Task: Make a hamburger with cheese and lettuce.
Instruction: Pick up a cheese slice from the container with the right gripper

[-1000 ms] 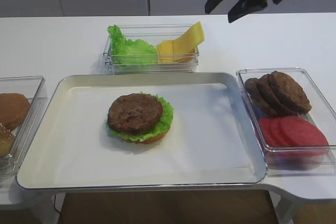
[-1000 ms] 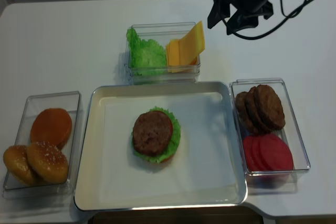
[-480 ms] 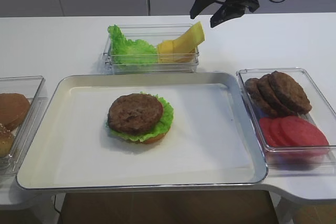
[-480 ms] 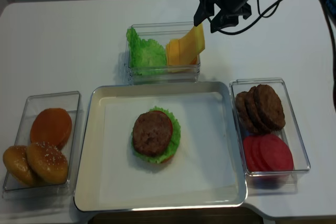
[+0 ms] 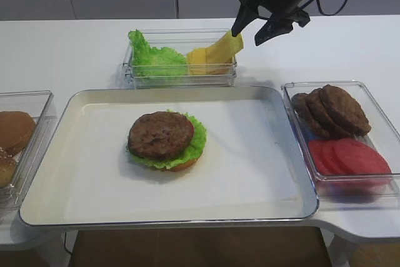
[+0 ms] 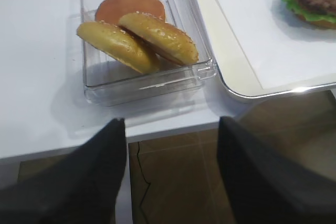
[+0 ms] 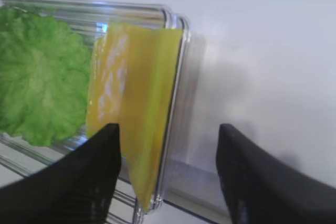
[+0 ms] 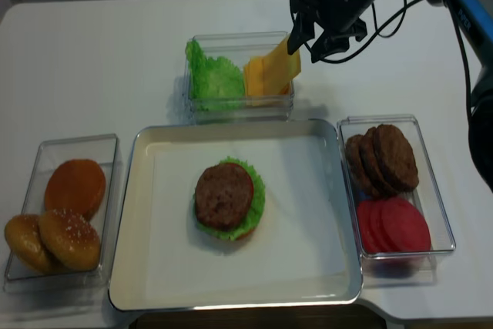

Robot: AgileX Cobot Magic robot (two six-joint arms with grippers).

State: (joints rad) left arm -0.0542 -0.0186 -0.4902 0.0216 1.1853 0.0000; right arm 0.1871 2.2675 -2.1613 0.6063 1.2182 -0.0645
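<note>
Right end effector (image 7: 168, 174) jaws spread wide, empty, straddling the leaning cheese (image 7: 134, 119) edge.

Hamburger (image 5: 166, 141) (patty on top) sits mid-tray; cheese (image 5: 215, 52) leans beside lettuce (image 5: 152, 57).

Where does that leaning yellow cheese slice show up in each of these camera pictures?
Exterior high: the cheese is upper middle, at the right end of the clear box.
Realsense: the cheese is upper middle, in the same box.
Right wrist: the cheese is centre-left, propped against the box wall.
Left wrist: not in it.
Shared landmark: the loose lettuce just left of it.
</note>
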